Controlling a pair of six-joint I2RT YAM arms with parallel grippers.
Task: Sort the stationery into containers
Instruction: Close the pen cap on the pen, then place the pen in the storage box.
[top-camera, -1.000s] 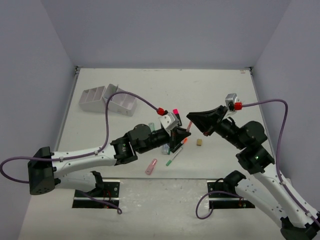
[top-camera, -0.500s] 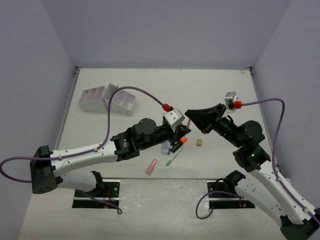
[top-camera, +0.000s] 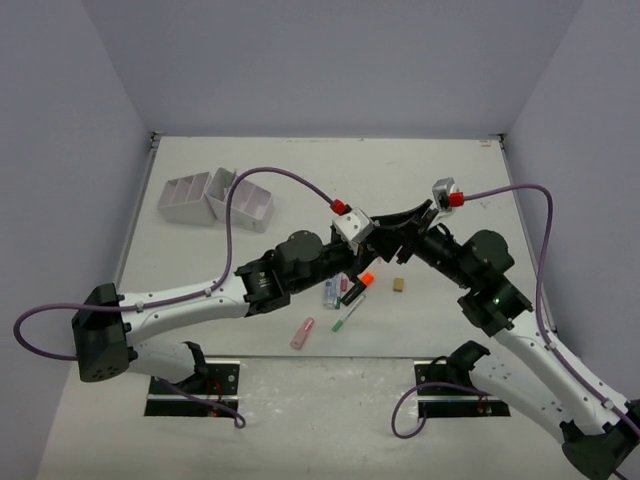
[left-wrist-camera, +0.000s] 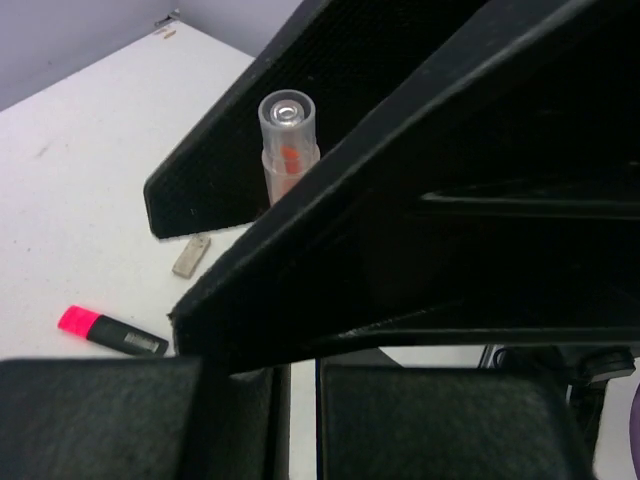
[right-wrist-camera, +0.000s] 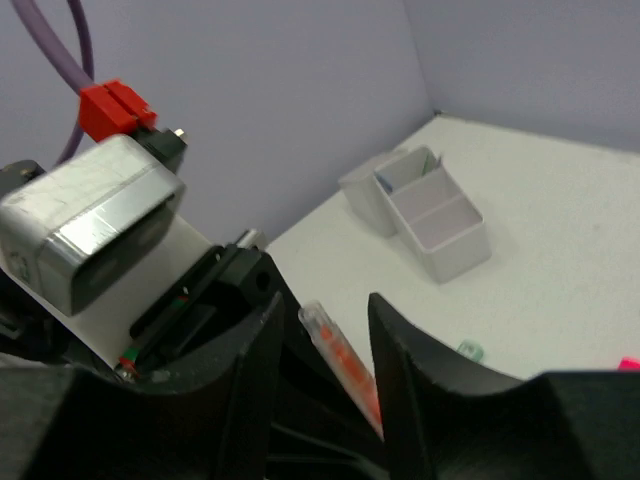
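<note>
A clear pen with an orange core (right-wrist-camera: 345, 365) hangs in the air over the table's middle, and my left gripper (top-camera: 371, 259) is shut on its lower end. In the left wrist view the pen (left-wrist-camera: 287, 140) rises behind the right gripper's black fingers, which hide the grip. My right gripper (right-wrist-camera: 326, 305) is open, one finger on each side of the pen and not touching it. On the table below lie a pink highlighter (top-camera: 302, 333), a green pen (top-camera: 347, 315), an orange-capped marker (top-camera: 360, 286), a blue-capped bottle (top-camera: 331, 293) and a tan eraser (top-camera: 399, 285). The white containers (top-camera: 215, 200) stand far left.
The two grippers meet nose to nose above the loose items, their purple cables (top-camera: 270, 180) arching overhead. Grey walls (top-camera: 60, 150) close the table on three sides. A green item (right-wrist-camera: 470, 350) lies on the table past the right fingers.
</note>
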